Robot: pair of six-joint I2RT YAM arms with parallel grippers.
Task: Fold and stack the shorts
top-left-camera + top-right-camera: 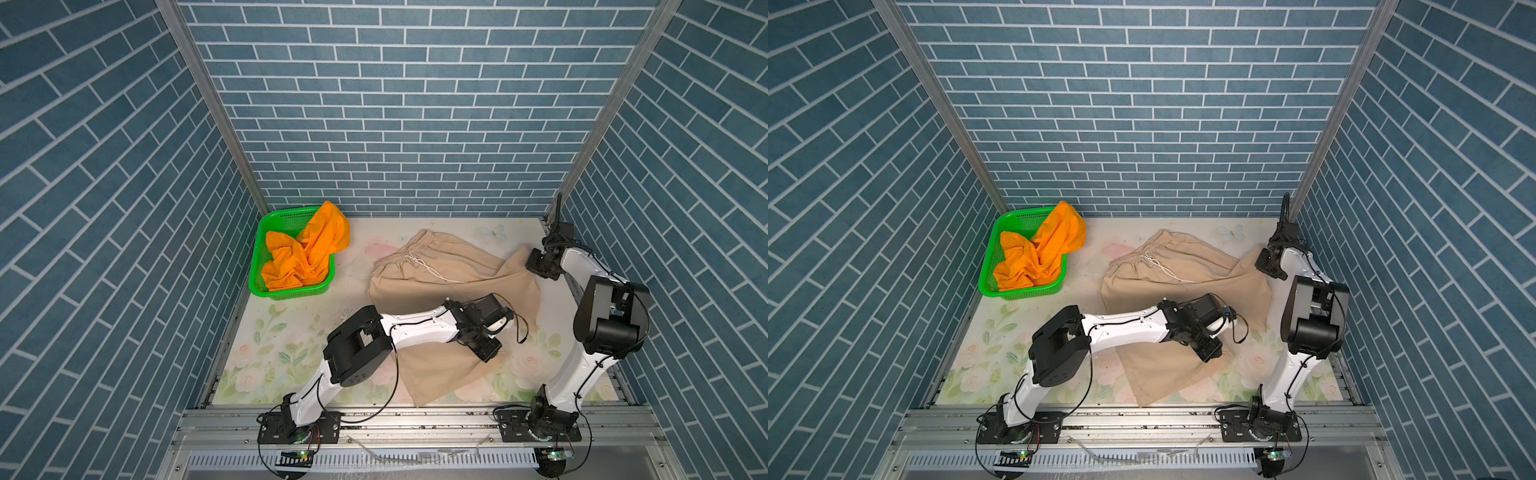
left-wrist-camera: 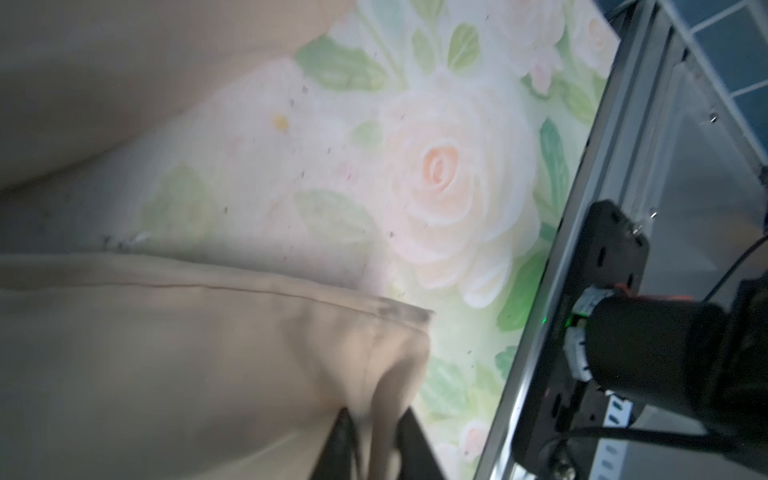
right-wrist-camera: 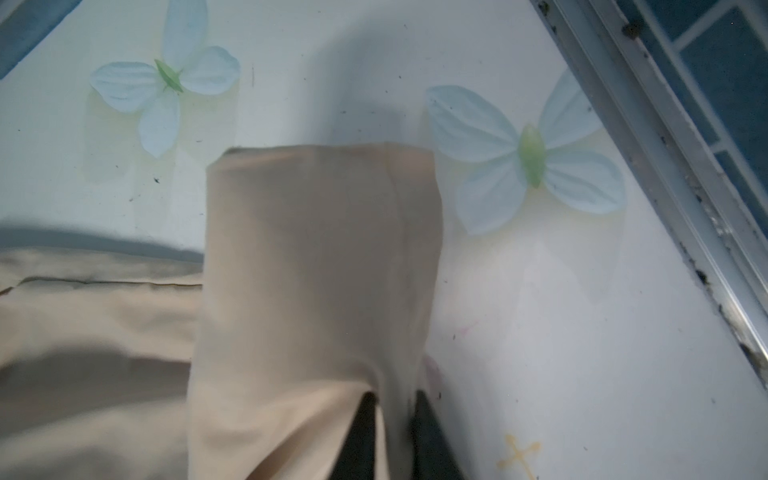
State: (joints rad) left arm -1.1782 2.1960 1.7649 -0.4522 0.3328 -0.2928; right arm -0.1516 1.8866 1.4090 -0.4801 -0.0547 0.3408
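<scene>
- While it straddles a hem corner of the tan shorts (image 1: 436, 266), the left pincer (image 2: 376, 415) is slightly open.
- Right pincer (image 3: 395, 399) pinches the other leg, raised off the table (image 1: 291, 332).
- Between them, the shorts lie spread.
- Well apart from both, orange shorts (image 1: 307, 253) fill the basket (image 1: 286, 216).

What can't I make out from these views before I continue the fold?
orange shorts: crumpled in the green basket in both top views; waistband untraceable.
beige shorts: middle hidden under the left arm in both top views.
left gripper: cloth between its jaws; left wrist view too blurred to confirm a pinch.
right gripper: holds a raised flap; the right wrist view's edge cuts it off.
</scene>
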